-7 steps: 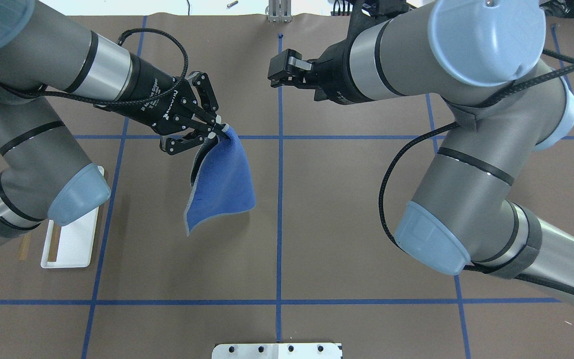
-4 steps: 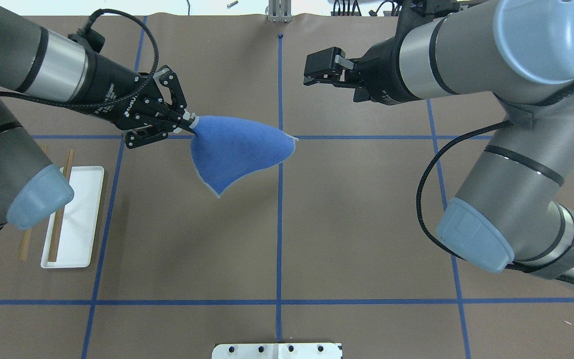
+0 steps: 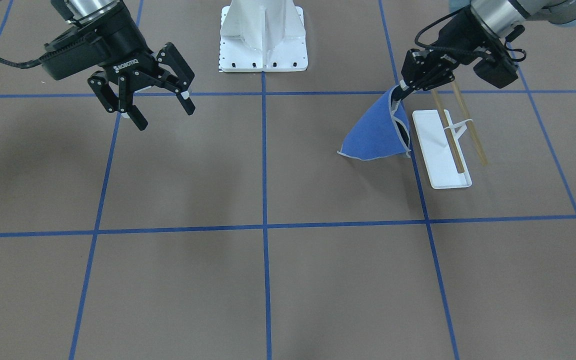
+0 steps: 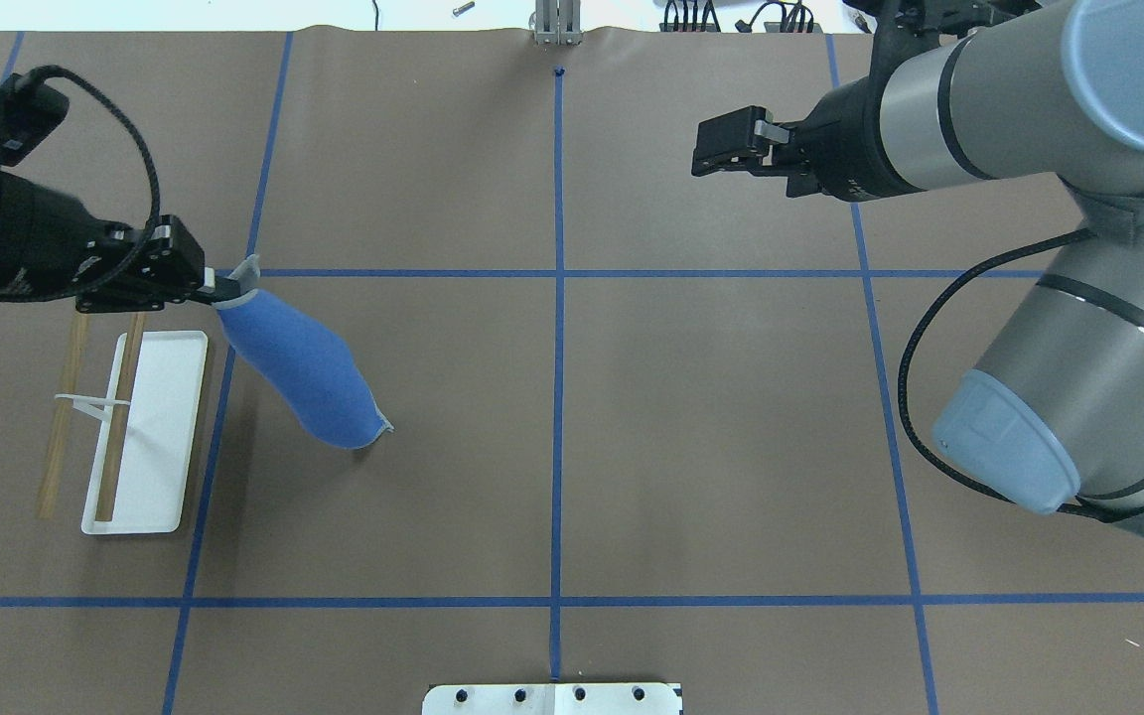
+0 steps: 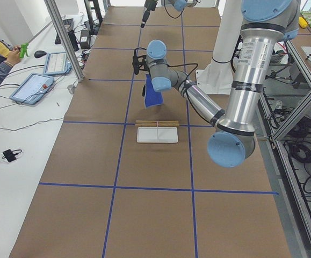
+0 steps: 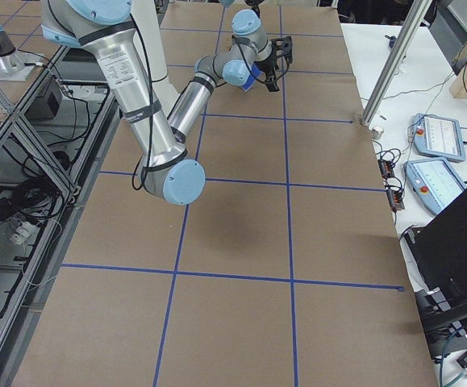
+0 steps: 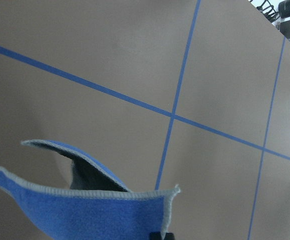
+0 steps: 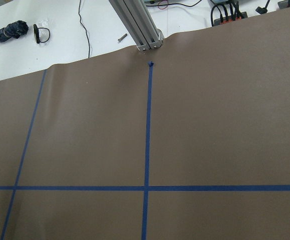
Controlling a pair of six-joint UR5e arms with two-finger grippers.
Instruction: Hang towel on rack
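My left gripper [image 4: 217,289] [image 3: 402,91] is shut on one corner of the blue towel [image 4: 299,372] [image 3: 375,137]. The towel hangs from it above the table, just beside the rack; it also shows in the left wrist view [image 7: 79,212] and the exterior left view [image 5: 153,92]. The rack [image 4: 145,427] [image 3: 440,150] has a white base tray and two tan dowel bars [image 3: 468,122] and stands at the table's left side. My right gripper [image 3: 155,102] [image 4: 699,159] is open and empty, raised over the far right of the table.
A large white bolted pedestal [image 3: 263,37] stands at the robot's base; its plate edge also shows in the overhead view [image 4: 552,698]. Blue tape lines [image 4: 557,298] grid the brown table cover. Operators' tablets [image 5: 34,86] lie on the side bench.
My left gripper has carried the towel leftward, from near the table's centre to beside the rack. My right arm has drawn back to the right.
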